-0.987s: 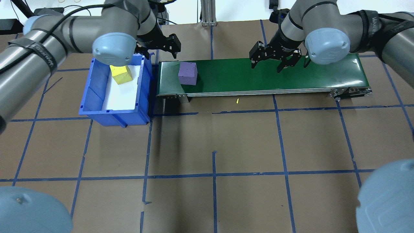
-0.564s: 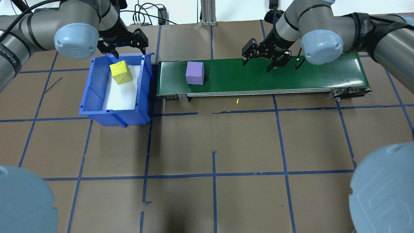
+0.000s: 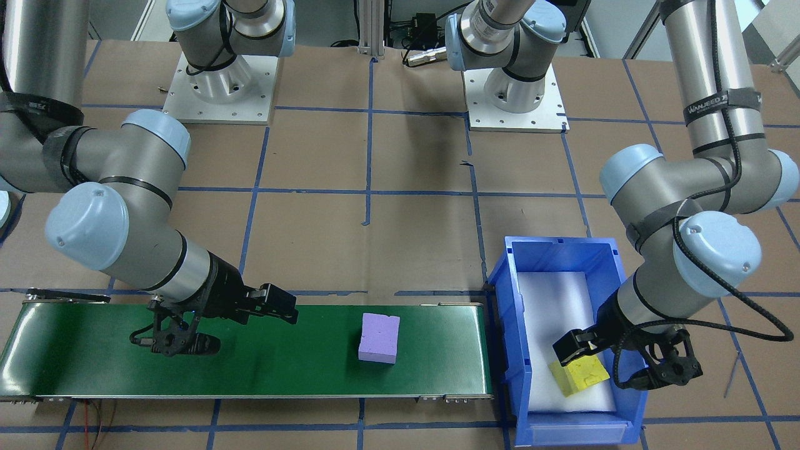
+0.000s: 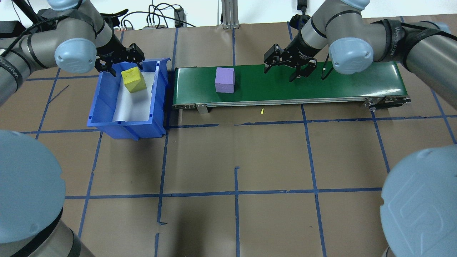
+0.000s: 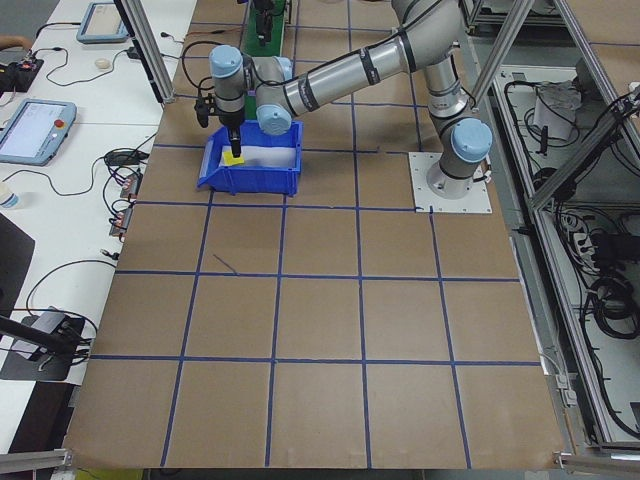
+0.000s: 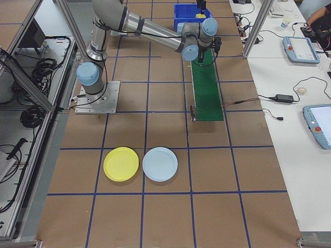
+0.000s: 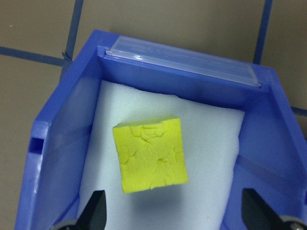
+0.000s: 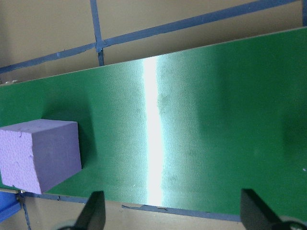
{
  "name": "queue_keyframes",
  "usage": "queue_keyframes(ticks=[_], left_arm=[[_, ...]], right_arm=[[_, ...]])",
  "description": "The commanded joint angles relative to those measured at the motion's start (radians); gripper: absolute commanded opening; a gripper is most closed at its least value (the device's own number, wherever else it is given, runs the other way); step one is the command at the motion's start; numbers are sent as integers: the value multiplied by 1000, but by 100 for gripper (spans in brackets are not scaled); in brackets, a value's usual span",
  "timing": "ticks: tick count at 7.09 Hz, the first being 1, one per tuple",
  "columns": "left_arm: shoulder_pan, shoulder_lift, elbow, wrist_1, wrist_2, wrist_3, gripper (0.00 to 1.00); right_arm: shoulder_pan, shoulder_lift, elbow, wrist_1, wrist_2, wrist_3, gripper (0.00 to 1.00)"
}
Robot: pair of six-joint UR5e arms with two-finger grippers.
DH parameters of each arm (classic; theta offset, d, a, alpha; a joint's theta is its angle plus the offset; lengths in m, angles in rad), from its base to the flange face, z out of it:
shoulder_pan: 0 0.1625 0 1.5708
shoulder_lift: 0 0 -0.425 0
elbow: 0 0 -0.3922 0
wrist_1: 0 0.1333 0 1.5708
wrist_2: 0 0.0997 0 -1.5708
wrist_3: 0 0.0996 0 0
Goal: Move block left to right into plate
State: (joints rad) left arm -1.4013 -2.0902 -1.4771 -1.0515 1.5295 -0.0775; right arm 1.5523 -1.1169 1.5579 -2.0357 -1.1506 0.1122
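A purple block [image 4: 224, 80] [image 3: 379, 337] rides the green conveyor belt [image 4: 339, 84], left of its middle. My right gripper [image 4: 280, 73] [image 3: 234, 326] hangs open over the belt, to the right of that block and apart from it; the right wrist view shows the purple block [image 8: 38, 155] at its left edge. A yellow block [image 4: 133, 80] [image 7: 149, 154] lies in the blue bin [image 4: 107, 107]. My left gripper [image 4: 119, 64] [image 7: 175, 211] is open above the bin's far end, holding nothing. The yellow plate [image 6: 121, 164] lies on the table far to the robot's right.
A light blue plate [image 6: 160, 164] sits beside the yellow one. The bin butts against the belt's left end. A small yellow crumb [image 4: 261, 111] lies in front of the belt. Cables and control tablets sit on side desks beyond the table.
The purple block has travelled right along the belt. My left gripper has swung left from the belt's end to above the bin. My right gripper has shifted slightly left.
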Motion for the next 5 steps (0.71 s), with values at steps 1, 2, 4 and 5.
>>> queue_keyframes(ticks=[1, 2, 4, 5], left_arm=[[2, -42, 6, 39, 3, -51, 99], [2, -54, -5, 69, 3, -51, 99], [2, -83, -6, 97, 1, -51, 82], [2, -85, -5, 97, 3, -47, 60]], right_arm=[[0, 9, 23, -15, 3, 0, 100], [0, 14, 27, -18, 5, 1, 100], [0, 14, 28, -23, 3, 0, 100], [0, 16, 28, -23, 3, 1, 100]])
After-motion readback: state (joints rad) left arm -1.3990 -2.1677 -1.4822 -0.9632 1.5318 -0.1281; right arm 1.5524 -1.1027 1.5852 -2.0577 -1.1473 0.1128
